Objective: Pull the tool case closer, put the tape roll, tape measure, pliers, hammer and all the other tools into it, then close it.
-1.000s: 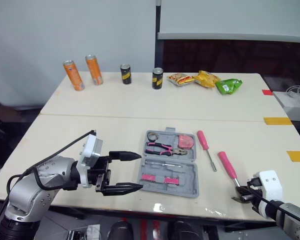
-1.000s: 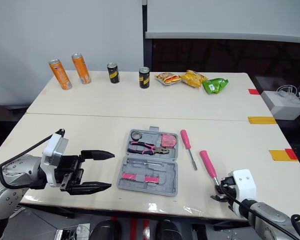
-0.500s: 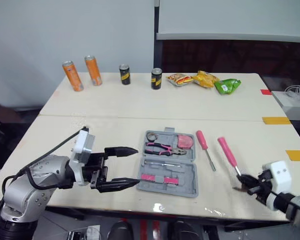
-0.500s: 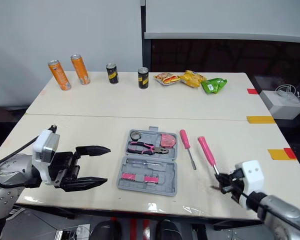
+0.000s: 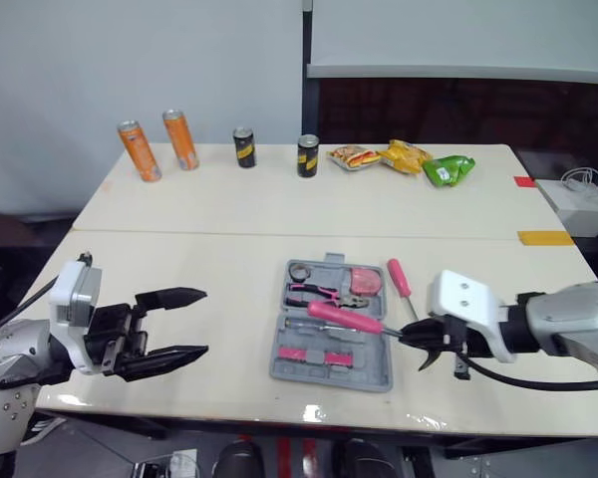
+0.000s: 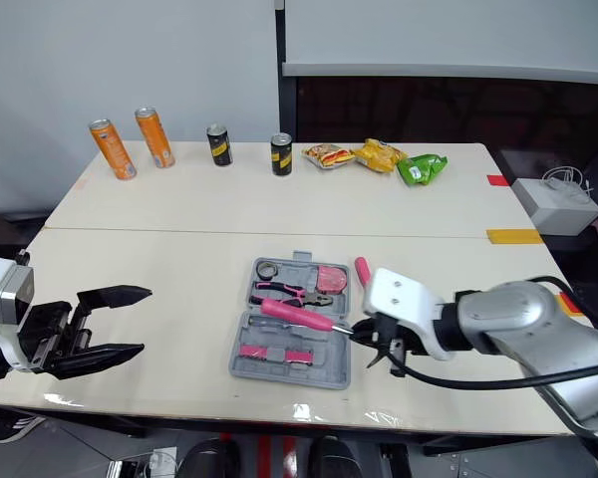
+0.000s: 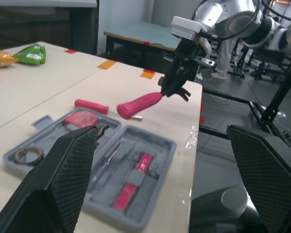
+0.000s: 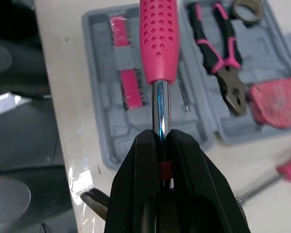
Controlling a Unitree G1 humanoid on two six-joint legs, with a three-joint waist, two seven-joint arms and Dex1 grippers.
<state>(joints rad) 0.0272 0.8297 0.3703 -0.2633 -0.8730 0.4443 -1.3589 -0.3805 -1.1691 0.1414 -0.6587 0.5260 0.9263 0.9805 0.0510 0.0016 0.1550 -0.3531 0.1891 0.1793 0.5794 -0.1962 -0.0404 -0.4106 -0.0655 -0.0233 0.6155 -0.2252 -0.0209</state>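
Far left edge of surface point(image 5: 130, 214): two orange cans point(image 5: 132, 149), two black cans point(image 5: 243, 146), labels too small to read.

Left tool point(image 5: 205, 321): level above near left corner, fingers spread wide, empty, pointing toward tool case point(image 5: 379, 373).

Tool case: open flat near middle of near edge; tape roll point(image 5: 299, 271), pliers point(image 5: 329, 294), tape measure point(image 5: 364, 281) inside. Screwdriver point(image 5: 400, 279) on surface beside its right side.

Right tool point(image 5: 411, 337): forearm reaching in from right, fingers clamped on hammer point(image 5: 344, 317) at metal shaft, pink handle jutting left above case.
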